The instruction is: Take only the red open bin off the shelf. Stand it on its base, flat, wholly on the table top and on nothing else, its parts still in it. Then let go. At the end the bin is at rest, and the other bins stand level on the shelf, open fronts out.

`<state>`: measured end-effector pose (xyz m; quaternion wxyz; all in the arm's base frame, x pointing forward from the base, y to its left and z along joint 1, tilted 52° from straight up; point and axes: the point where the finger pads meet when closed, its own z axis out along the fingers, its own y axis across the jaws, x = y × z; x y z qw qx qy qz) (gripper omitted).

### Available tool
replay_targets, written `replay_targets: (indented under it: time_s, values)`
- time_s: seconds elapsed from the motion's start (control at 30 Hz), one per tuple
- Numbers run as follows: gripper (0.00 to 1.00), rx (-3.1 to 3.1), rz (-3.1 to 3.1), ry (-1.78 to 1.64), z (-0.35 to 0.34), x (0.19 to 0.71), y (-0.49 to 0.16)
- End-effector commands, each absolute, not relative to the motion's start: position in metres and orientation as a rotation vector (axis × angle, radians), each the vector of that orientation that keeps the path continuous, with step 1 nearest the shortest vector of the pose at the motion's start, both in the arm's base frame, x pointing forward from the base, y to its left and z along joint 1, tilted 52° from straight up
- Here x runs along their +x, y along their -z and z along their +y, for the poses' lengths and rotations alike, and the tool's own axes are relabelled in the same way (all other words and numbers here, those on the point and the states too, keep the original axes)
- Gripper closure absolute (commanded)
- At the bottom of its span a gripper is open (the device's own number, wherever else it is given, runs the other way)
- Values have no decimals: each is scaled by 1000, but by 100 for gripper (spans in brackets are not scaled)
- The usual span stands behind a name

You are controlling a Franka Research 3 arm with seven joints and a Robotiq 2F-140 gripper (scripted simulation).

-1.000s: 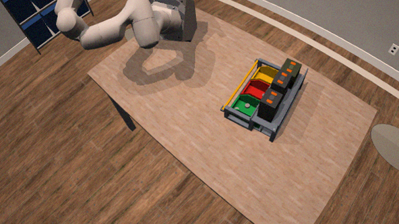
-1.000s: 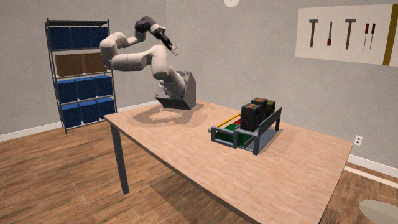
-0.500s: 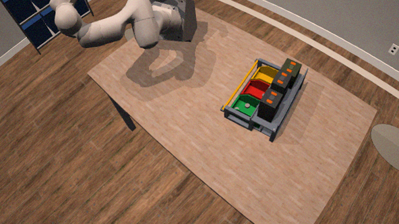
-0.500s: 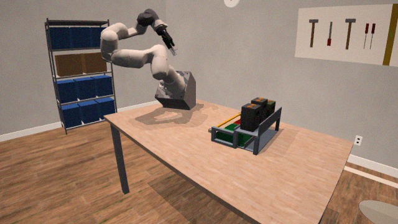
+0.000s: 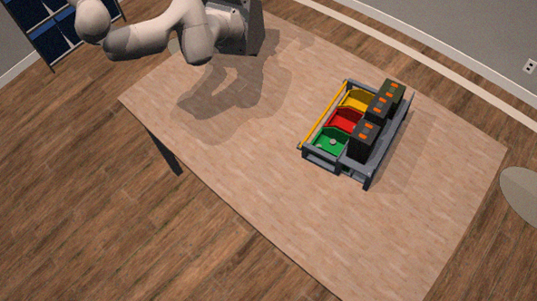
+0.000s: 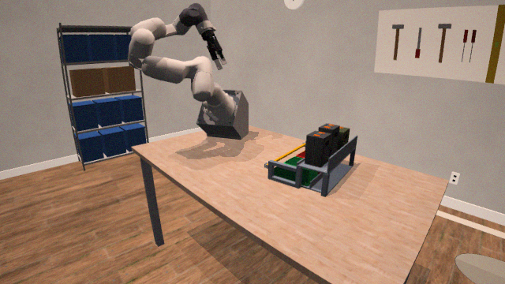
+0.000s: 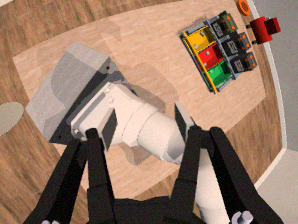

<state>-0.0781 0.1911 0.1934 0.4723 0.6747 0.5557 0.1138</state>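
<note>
The red open bin [image 5: 345,121] [image 6: 301,155] [image 7: 210,56] sits on the grey shelf [image 5: 325,162] [image 6: 342,154], between the yellow bin [image 5: 358,100] [image 7: 200,39] and the green bin [image 5: 326,143] [image 6: 285,172] [image 7: 218,73]. The bins' open fronts face the yellow bar [image 5: 322,115] [image 6: 289,151]. A small light part shows in the green bin; the red bin's contents are hard to make out. My gripper [image 6: 222,65] [image 7: 145,113] is open and empty, high above the robot base and far from the bins. It is outside the top view.
Three dark boxes with orange marks [image 5: 363,139] [image 6: 316,147] [image 7: 241,63] stand on the shelf's raised rear part, close behind the bins. The robot base [image 5: 250,29] [image 6: 226,132] is at one end of the wooden table [image 5: 261,178] [image 6: 237,189]. The rack with blue boxes stands beyond the table.
</note>
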Motion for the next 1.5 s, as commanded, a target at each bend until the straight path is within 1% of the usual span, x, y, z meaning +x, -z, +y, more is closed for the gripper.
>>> replay_targets:
  time_s: [0.0,0.17,0.33,0.73,0.9,1.3,1.47]
  values:
    - [43,1621,1402,-255,193,-78,-192]
    - [43,1621,1402,-255,193,-78,-192]
    - [43,1633,1499,35,193,-78,-192]
    - [43,1633,1499,35,193,-78,-192]
    - [43,1614,1590,327,193,-78,-192]
    - [43,1614,1590,327,193,-78,-192]
    - [43,1591,1634,463,193,-78,-192]
